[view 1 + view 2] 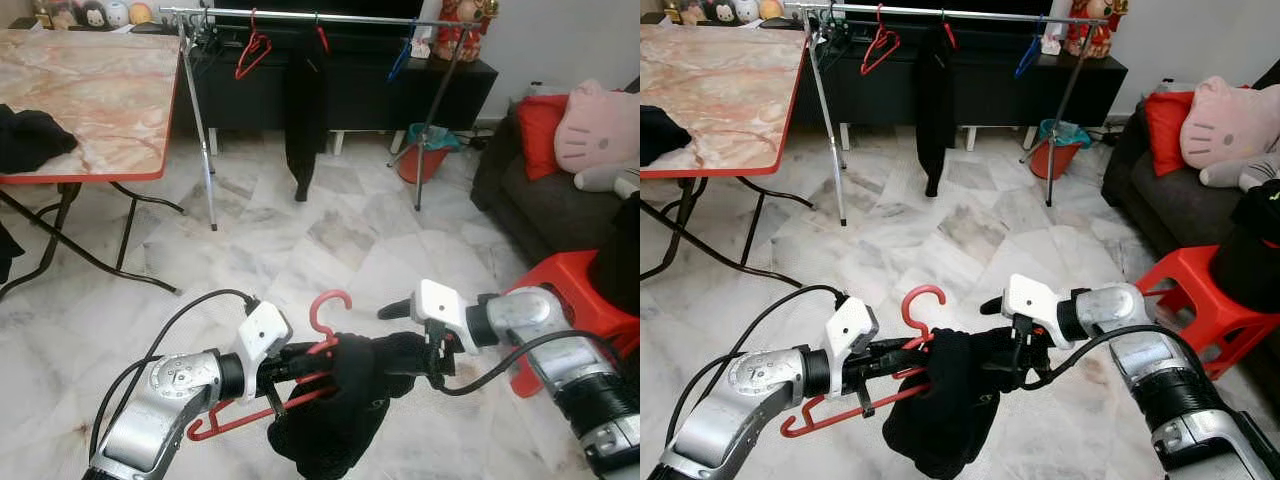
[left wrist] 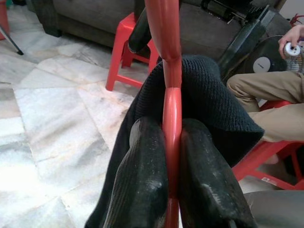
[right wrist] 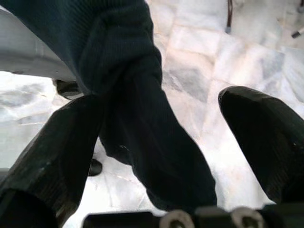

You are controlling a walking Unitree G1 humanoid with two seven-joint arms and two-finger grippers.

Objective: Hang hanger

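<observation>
Our left pincer [image 2: 173,156] is clamped on the red hanger [image 1: 322,345], near and low, black garment [image 1: 340,410] draped over it. Right pincer [image 3: 190,156] is spread apart around the cloth, not gripping. Clothes rail [image 1: 310,17] sits far across the marble floor [image 1: 330,240], well apart. Risks as we judge them: garment slides off the tilted hanger on the walk; hook misses the rail if it twists in the grip.

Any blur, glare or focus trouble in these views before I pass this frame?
Left eye view: sharp and evenly lit, mild glare on the marble floor. Left wrist view: left claw and red hanger crisp, floor washed out. Right wrist view: right claw and black garment soft, too close for focus.
</observation>
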